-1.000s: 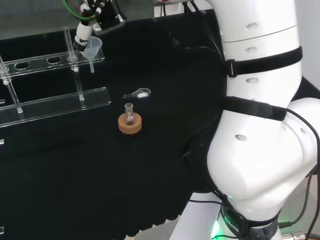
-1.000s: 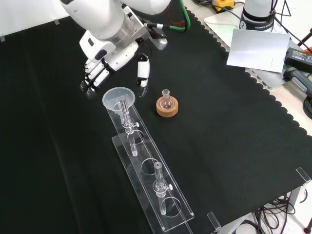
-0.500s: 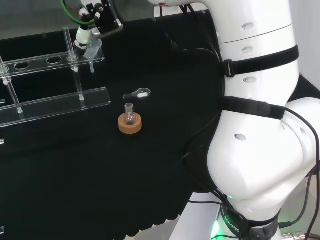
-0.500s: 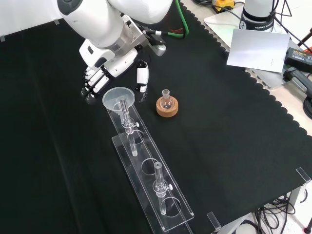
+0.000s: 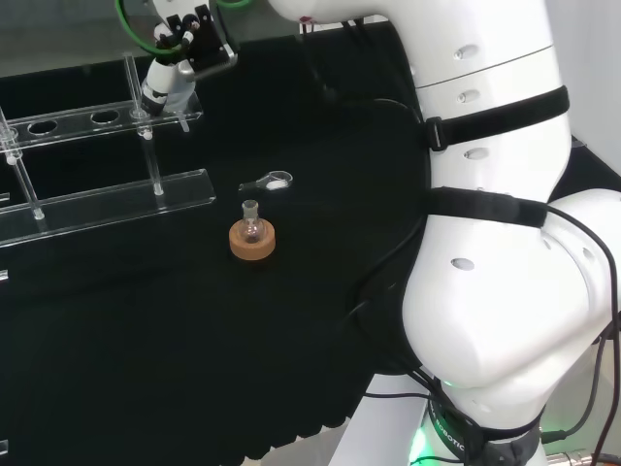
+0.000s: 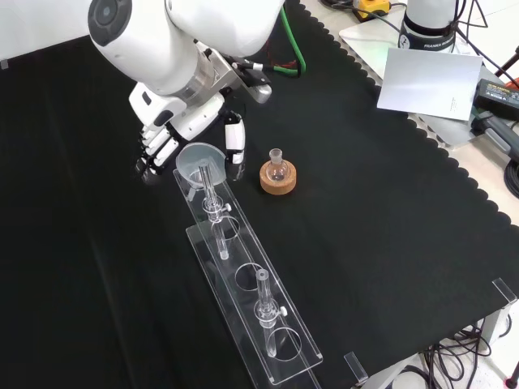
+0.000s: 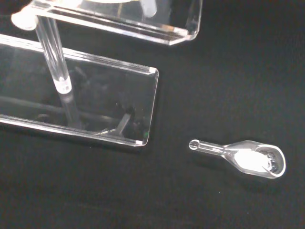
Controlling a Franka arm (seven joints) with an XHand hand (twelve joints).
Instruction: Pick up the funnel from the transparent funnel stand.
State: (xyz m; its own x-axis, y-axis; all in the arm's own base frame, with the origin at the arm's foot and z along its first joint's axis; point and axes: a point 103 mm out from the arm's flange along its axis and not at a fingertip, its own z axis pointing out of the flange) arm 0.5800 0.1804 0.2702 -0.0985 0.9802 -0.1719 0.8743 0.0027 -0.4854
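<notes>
since the earlier frame the hand (image 6: 174, 138) has moved down and in around the funnel (image 6: 200, 161), and the big white arm link has swung further over it in the front view. the funnel sits in the end hole of the clear stand (image 6: 247, 279), in the upper left of the front view. the fingers (image 6: 154, 150) hang slightly bent on the funnel's left and the thumb (image 6: 234, 140) on its right, close beside the rim; i cannot tell whether they touch it. in the head view the hand (image 5: 163, 80) covers the funnel at the upper left. a small flask (image 6: 277, 166) in a cork ring (image 6: 278, 181) stands just right of the stand's end. a small clear scoop (image 7: 248, 158) with white powder lies on the black cloth (image 6: 389, 211) near the stand's base.
</notes>
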